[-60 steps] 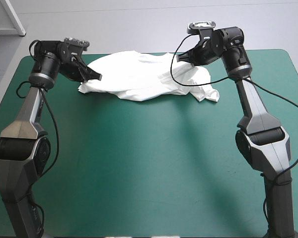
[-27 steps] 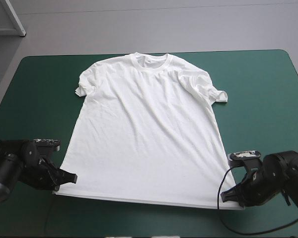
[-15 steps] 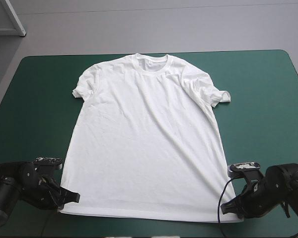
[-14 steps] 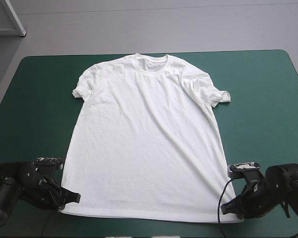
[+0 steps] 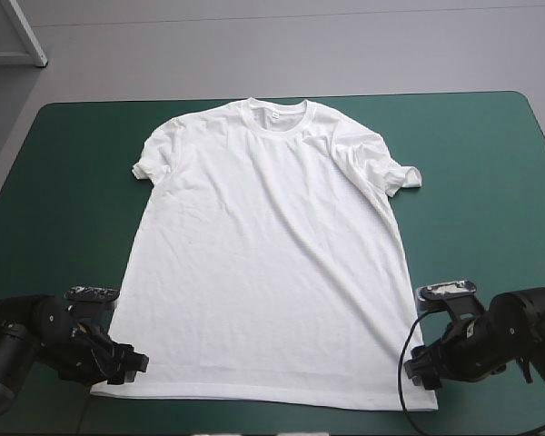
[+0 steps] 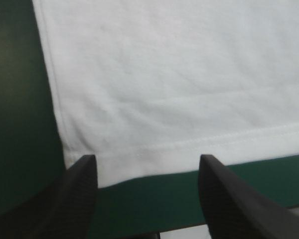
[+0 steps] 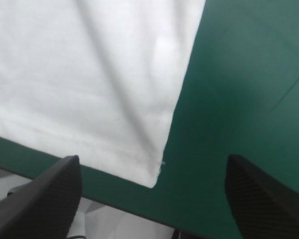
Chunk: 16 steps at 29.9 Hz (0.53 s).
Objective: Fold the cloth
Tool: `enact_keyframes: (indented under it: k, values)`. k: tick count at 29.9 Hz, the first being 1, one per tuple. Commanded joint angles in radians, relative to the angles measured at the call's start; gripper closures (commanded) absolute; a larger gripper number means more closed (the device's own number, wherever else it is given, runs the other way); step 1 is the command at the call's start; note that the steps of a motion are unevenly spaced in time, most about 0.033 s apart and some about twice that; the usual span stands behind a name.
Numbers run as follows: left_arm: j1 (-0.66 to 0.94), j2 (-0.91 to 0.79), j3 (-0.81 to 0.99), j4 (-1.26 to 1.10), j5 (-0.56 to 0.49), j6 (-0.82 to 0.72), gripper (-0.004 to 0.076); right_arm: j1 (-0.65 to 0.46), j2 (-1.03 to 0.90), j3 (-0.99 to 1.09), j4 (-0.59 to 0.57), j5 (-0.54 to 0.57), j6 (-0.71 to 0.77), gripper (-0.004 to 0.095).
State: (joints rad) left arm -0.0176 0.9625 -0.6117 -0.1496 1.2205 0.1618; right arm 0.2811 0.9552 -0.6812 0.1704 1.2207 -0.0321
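Hem corners of the white T-shirt [image 5: 263, 254], which is spread flat with its collar toward the table's far edge, are flanked by the two grippers near the table's near edge. The left gripper [image 5: 130, 362] is set at the near-left corner and the right gripper [image 5: 420, 372] at the near-right one, each with its black fingers [image 6: 74, 194] spread apart and nothing pinched; whether the tips touch the cloth is hard to judge. Bare teal-green cover [image 5: 490, 182] lies open on both sides of the shirt, while only a narrow strip is seen between hem and near edge.
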Motion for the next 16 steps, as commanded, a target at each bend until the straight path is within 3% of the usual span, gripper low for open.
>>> enact_keyframes:
  k: [1,4,8,16]
  values:
    - [-0.002,-0.01,-0.076,0.025,0.067,-0.009,0.0273,-0.004,-0.006,-0.093,-0.023,0.026,0.006,0.016]
    - [-0.002,-0.01,-0.153,0.06,0.042,-0.029,0.0273,-0.004,-0.004,-0.138,-0.066,0.021,0.017,0.016]
    - [-0.002,0.046,-0.273,0.081,-0.088,-0.038,0.0273,-0.004,-0.004,-0.155,-0.109,-0.041,0.039,0.016]
    - [-0.002,0.399,-0.549,0.077,-0.286,-0.031,0.0273,-0.004,-0.004,-0.155,-0.109,-0.007,0.056,0.016]
